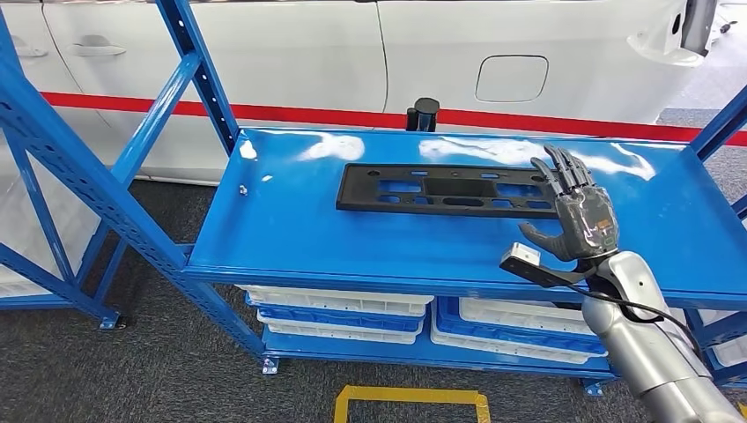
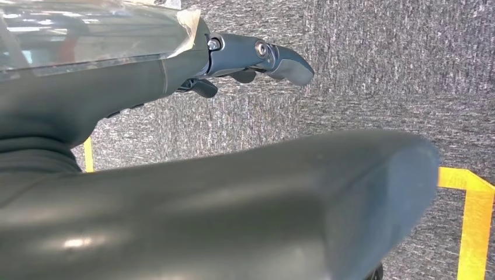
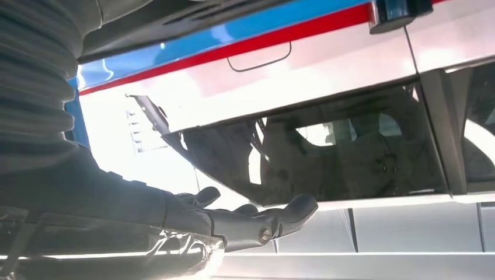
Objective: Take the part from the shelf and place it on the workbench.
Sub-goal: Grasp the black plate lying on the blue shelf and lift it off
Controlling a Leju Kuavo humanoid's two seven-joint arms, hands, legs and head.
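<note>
We see the black plastic part [image 1: 451,190], a long flat panel with several cut-outs, lying flat on the top board of the blue shelf [image 1: 291,238], a little toward the back and right of the board's middle. Its long side runs across the shelf, roughly parallel to the front edge.

Our right hand [image 1: 574,207] is raised above the right part of that board, at the right end of the part. Its fingers [image 1: 562,169] are spread and point away from us, overlapping the part's right end in the head view; the thumb sticks out to the left. The hand holds nothing. We cannot tell whether the fingertips touch the part or hover over it. In the right wrist view, the same fingers [image 3: 274,219] are stretched out, with the side of a white car [image 3: 373,70] behind them.

Our left hand [image 2: 245,61] appears in the left wrist view over grey carpet [image 2: 379,70] and a yellow floor marking [image 2: 476,221]. Its fingers are extended and hold nothing.

Behind the shelf stands the white car [image 1: 458,53] with a red barrier belt stretched in front of it and a fuel flap [image 1: 512,77]. A small black cylinder [image 1: 425,114] stands just behind the back edge of the top board. On the lower shelf sit white trays [image 1: 339,304] stacked with blue ones.
</note>
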